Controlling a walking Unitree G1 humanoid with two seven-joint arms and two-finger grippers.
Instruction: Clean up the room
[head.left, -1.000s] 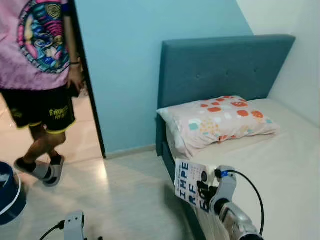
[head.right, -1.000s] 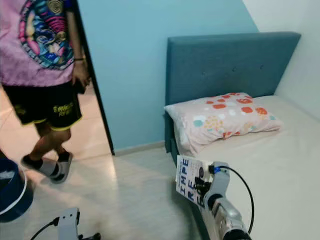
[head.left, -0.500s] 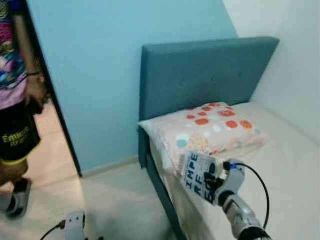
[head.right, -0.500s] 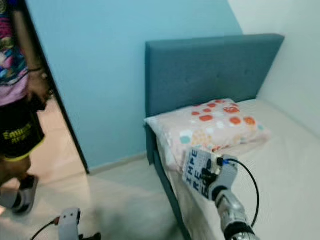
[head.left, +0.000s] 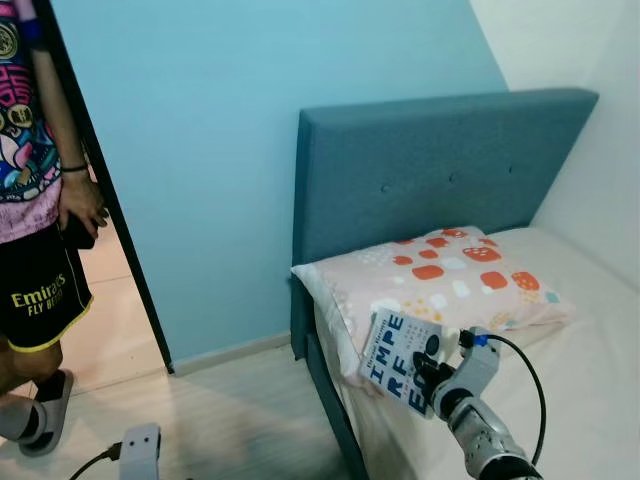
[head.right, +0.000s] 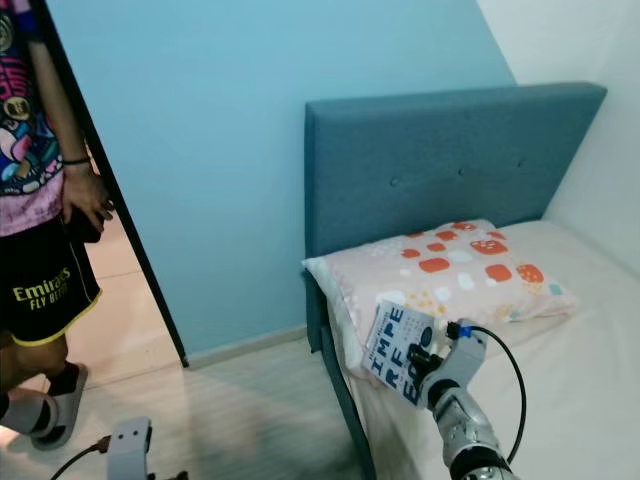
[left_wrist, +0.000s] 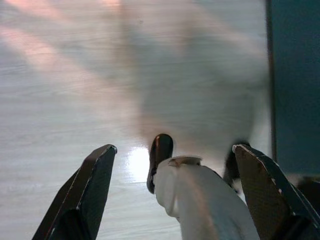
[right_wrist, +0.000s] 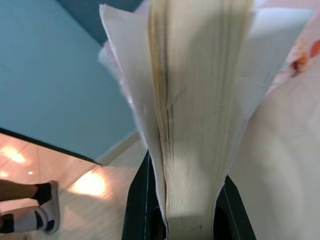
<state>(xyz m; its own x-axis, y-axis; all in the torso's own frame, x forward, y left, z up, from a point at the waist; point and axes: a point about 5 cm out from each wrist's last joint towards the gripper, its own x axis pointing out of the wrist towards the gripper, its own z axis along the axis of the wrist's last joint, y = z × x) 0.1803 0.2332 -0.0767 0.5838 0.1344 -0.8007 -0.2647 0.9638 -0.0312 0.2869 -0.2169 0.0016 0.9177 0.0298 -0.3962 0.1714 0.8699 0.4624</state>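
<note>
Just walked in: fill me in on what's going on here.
The robot's right claw is shut on a paperback book, holding it up beside the bed, just in front of the spotted pillow. Its left claw hangs open over the floor. A person stands in the doorway.

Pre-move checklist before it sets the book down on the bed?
1. Book clamped in right gripper: ok, jaws shut on its lower edge.
2. Book over the bed: ok, near the side edge.
3. Pillow clear of the drop spot: cannot tell, it lies close behind the book.
4. Left gripper free: ok, open above the floor.
5. Person out of reach: ok, in the doorway.
</note>
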